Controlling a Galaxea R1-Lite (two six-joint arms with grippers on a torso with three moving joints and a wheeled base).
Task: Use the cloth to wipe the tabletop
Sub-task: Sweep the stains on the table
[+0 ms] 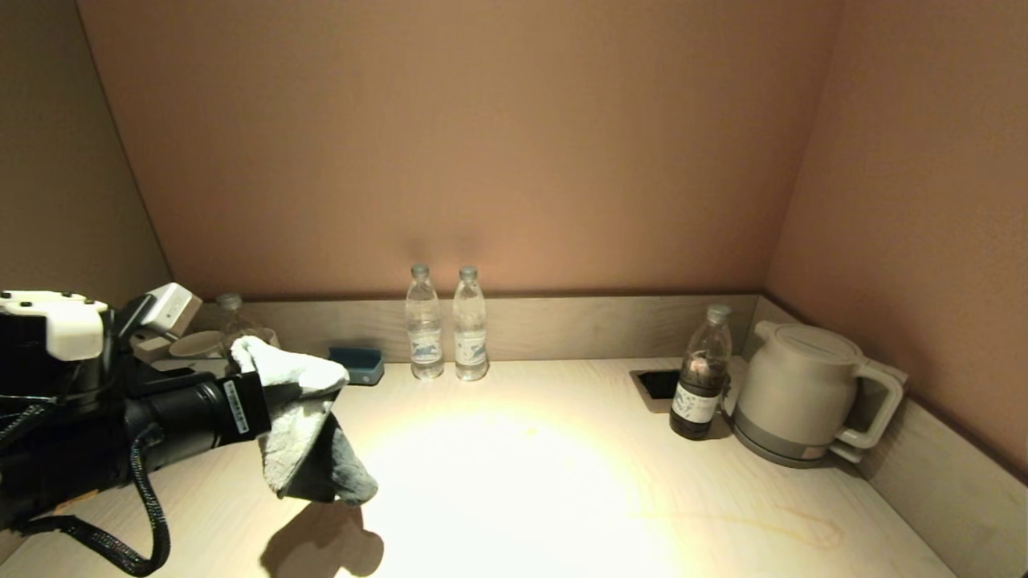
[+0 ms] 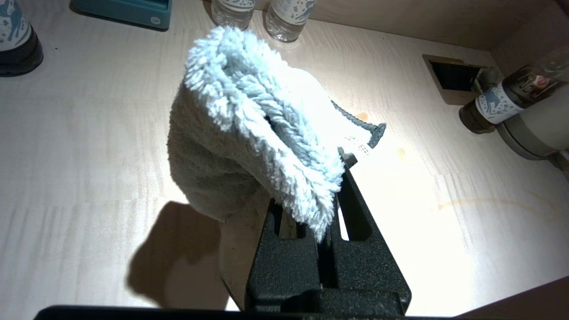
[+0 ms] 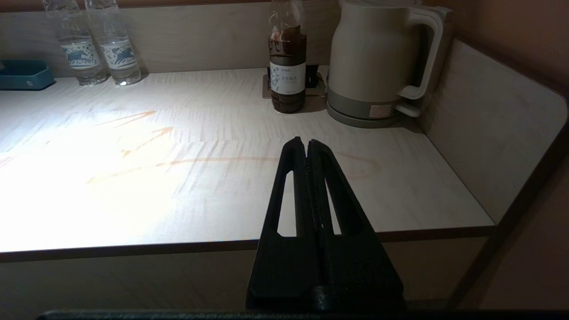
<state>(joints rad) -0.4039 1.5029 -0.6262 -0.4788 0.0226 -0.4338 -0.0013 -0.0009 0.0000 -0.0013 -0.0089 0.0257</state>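
My left gripper (image 1: 301,391) is shut on a fluffy pale blue-grey cloth (image 1: 301,425), held above the left part of the light wooden tabletop (image 1: 562,482). The cloth hangs down from the jaws, its lower end close to the table. In the left wrist view the cloth (image 2: 249,133) drapes over the closed black fingers (image 2: 351,195) and hides the tips. Faint orange streaks (image 1: 763,522) lie on the tabletop at the right; they also show in the right wrist view (image 3: 146,155). My right gripper (image 3: 306,143) is shut and empty, held off the table's front edge, out of the head view.
Two clear water bottles (image 1: 446,325) stand at the back wall. A dark bottle (image 1: 700,377) and a beige kettle (image 1: 803,393) stand at the back right beside a socket recess (image 1: 657,384). A teal tray (image 1: 357,365), cups and a bottle (image 1: 229,321) sit back left. Walls enclose three sides.
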